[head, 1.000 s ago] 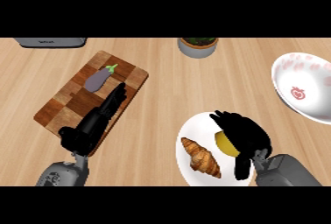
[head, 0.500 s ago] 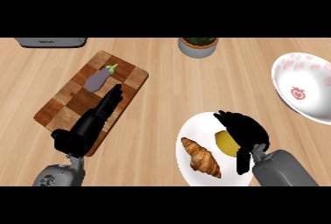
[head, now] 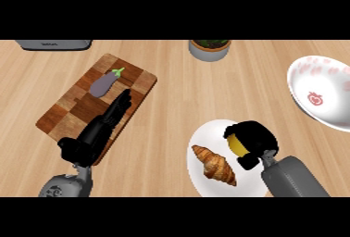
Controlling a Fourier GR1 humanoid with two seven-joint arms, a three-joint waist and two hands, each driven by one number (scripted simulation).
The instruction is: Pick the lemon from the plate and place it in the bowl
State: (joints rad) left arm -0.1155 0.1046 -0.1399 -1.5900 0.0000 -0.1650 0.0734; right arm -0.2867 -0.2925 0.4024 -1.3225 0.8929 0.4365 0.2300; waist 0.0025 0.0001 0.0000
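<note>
Writing shows only on the grey appliance (head: pixel 53 44) at the counter's far left edge, and it is too small to read; most of that appliance is cut off by the top of the view. The white bowl (head: pixel 321 95) at the right carries a red emblem inside and faint pink marks round its wall, not letters as far as can be told, and its right side runs out of the view. Nothing lies in it.

The white plate (head: pixel 205 178) near the lower middle holds a croissant (head: pixel 215 165) on its left half and the lemon (head: pixel 237 144) on its right half. Only a yellow sliver of the lemon shows, since the right hand (head: pixel 252 139) is curled over and round it, fingers closed on the fruit, which sits at the plate. The grey forearm covers the plate's lower right rim.

The chequered wooden cutting board (head: pixel 85 109) lies at the left with a purple eggplant (head: pixel 106 84) on its far end, green stem pointing away. The left hand (head: pixel 103 127) lies over the board, fingers straight and stretched toward the eggplant, their tips just short of it, holding nothing.

A grey pot (head: pixel 209 48) with dark green contents stands at the far edge, its top cut off, so the contents are hard to make out.
</note>
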